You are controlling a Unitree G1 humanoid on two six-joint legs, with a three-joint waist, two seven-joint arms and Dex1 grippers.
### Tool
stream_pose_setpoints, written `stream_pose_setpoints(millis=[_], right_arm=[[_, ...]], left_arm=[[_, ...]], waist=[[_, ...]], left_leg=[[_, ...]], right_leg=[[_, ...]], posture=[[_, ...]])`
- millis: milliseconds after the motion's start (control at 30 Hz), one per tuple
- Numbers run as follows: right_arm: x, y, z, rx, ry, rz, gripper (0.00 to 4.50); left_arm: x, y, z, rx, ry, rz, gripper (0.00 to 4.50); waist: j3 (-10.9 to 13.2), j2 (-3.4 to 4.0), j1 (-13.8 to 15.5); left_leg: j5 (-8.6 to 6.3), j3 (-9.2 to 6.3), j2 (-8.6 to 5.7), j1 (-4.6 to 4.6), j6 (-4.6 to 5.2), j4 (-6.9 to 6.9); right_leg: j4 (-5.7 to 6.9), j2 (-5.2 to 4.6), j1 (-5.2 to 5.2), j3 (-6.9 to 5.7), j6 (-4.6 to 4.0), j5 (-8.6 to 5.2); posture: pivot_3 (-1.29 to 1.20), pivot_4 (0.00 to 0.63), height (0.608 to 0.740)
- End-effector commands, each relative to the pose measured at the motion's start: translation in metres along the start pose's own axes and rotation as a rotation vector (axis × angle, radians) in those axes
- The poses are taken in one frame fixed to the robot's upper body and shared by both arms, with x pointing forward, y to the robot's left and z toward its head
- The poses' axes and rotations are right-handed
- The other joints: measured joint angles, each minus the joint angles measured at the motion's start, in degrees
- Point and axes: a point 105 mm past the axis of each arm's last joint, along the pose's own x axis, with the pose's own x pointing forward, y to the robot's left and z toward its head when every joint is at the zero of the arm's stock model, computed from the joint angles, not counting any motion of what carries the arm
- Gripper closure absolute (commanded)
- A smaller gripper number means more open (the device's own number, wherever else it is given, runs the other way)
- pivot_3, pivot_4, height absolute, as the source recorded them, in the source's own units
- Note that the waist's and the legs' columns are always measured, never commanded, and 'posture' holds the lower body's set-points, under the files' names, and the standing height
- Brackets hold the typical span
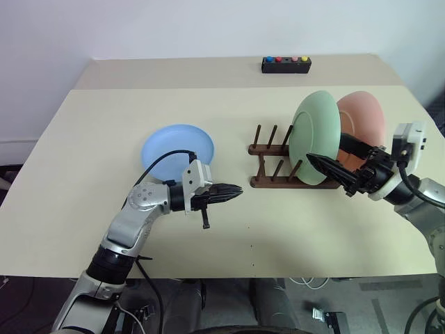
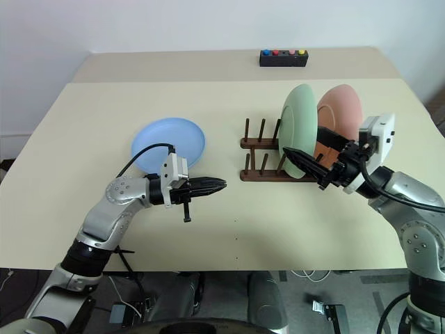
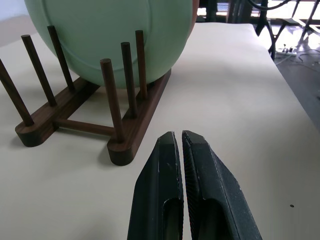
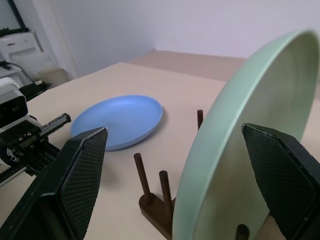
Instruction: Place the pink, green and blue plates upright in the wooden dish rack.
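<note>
Green plate (image 1: 316, 137) and pink plate (image 1: 363, 118) upright in rack (image 1: 268, 182). Blue plate (image 1: 178, 147) flat on surface (image 1: 97, 139). Right gripper (image 1: 334, 156) wide, straddling green plate; left gripper (image 1: 233, 190) closed, empty.

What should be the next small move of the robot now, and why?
Probably close the right gripper on the upright mint green plate: its fingers stand open on either side and the plate sits between the dark wooden rack's pegs. The light blue plate lies flat.
</note>
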Motion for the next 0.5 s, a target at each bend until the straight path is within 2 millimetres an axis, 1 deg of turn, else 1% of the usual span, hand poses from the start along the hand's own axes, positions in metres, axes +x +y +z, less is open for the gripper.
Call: stream_pose_setpoints(millis=[33,133,267,333,400,433,467,500], right_arm=[[-0.004,0.005,0.023,-0.112,-0.027,-0.004,0.12],[-0.005,0.008,0.034,-0.164,-0.036,-0.005,0.12],[-0.005,0.012,0.042,-0.211,-0.03,0.002,0.12],[-0.006,0.012,0.046,-0.261,-0.016,-0.004,0.12],[-0.007,0.013,0.055,-0.335,-0.011,-0.01,0.12],[-0.007,0.013,0.057,-0.359,-0.009,-0.013,0.0],[-0.007,0.013,0.061,-0.385,-0.01,-0.016,0.0],[-0.007,0.013,0.064,-0.402,-0.012,-0.017,0.0]], left_arm=[[0.001,-0.002,0.01,0.043,-0.027,-0.007,4.35],[0.001,0.0,0.01,0.043,-0.027,-0.005,4.35],[-0.001,0.003,0.011,0.042,-0.027,0.009,4.35],[-0.005,0.009,0.013,0.037,-0.031,0.034,4.35],[-0.015,0.021,0.014,-0.01,-0.031,0.096,4.35],[-0.018,0.025,0.014,-0.025,-0.033,0.116,3.81],[-0.022,0.033,0.017,-0.052,-0.053,0.157,3.54],[-0.026,0.04,0.021,-0.073,-0.071,0.192,3.06]], waist=[[0.0,0.0,0.0],[0.0,0.0,0.0],[0.0,-0.01,0.0],[0.0,-0.01,0.0],[0.0,-0.01,0.0],[0.0,-0.02,0.0],[0.0,-0.02,-0.1],[0.0,-0.02,0.0]], left_leg=[[0.0,0.0,0.0,0.0,0.0,0.0],[0.0,0.0,0.0,0.0,0.0,0.0],[0.0,0.0,0.0,0.0,0.0,0.0],[0.0,0.01,0.0,-0.01,0.0,0.0],[0.0,0.0,0.0,-0.01,0.0,0.0],[0.0,0.0,0.0,-0.01,0.0,0.0],[0.0,0.0,0.0,-0.01,0.0,0.0],[0.0,0.0,0.02,-0.01,0.0,0.0]], right_leg=[[0.0,0.0,0.0,0.0,0.0,0.0],[0.0,0.0,0.0,0.0,0.0,0.0],[0.0,0.0,0.0,0.0,0.0,0.0],[-0.01,0.0,0.0,0.0,0.0,0.0],[-0.01,0.0,0.0,-0.01,0.0,0.0],[-0.01,0.0,0.0,0.0,0.0,0.0],[-0.01,0.0,-0.01,-0.01,0.0,0.0],[-0.01,0.01,-0.01,-0.01,0.0,0.0]], posture=[[0.0,0.15,0.74],[0.0,0.15,0.74],[0.0,0.15,0.74],[0.0,0.15,0.74],[0.0,0.15,0.74],[0.0,0.15,0.74],[0.0,0.15,0.74],[0.0,0.15,0.74]])
